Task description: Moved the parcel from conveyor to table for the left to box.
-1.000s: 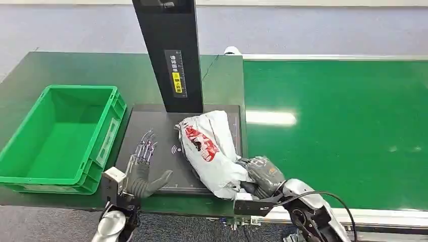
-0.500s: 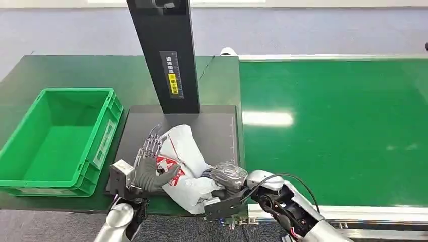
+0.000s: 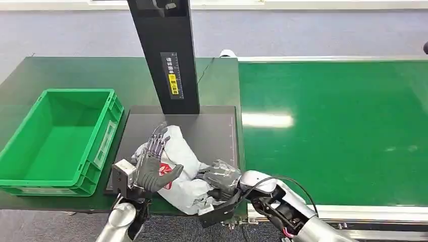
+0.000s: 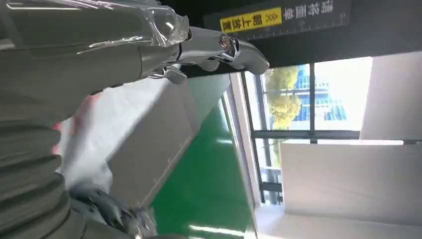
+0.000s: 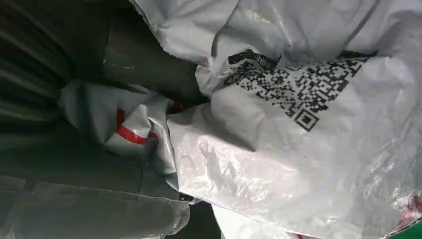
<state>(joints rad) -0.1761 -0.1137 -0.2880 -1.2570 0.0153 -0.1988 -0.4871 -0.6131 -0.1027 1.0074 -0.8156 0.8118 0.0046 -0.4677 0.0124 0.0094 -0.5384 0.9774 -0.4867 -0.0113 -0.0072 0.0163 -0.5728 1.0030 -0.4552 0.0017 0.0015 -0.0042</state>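
Since a second earlier, the parcel [image 3: 181, 171] had slid leftward across the black scan pad [image 3: 217, 133]. Right hand [image 3: 219, 177] gripped its near end, fingers partly buried in plastic; left hand [image 3: 151, 164] pressed its side, fingers spread.

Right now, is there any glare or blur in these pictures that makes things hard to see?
Head view: sharp, with a bright patch of glare on the green conveyor. Left wrist view: the bright window is washed out, and the parcel beside the left hand is smeared and soft. Right wrist view: dim and shadowed around the right hand, yet the parcel's printed code reads crisply.
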